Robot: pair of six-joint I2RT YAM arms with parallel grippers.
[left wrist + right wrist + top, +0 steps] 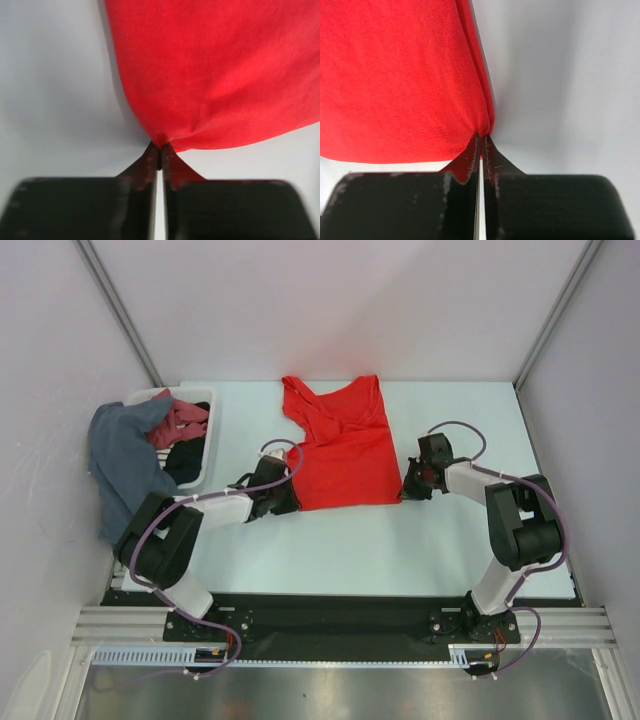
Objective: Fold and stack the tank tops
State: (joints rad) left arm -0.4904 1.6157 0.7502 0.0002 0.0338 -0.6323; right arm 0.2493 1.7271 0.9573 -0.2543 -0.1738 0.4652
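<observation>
Tabletop point(400, 550) lies open in front of and to the right of the red tank top point(345, 455), which is spread flat mid-table with its hem toward the arms. White basket point(209, 455) of clothes sits at the left edge. Left gripper point(160, 150) is clamped on the hem's left corner, right gripper point(481, 137) on its right corner.

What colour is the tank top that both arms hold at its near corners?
Plain bright red; the tank top shows best in the top external view.

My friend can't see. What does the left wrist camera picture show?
The left claw is pinched shut on a corner of the red tank top, which fills the upper right of the picture. The white table shows on the left and below the cloth.
</observation>
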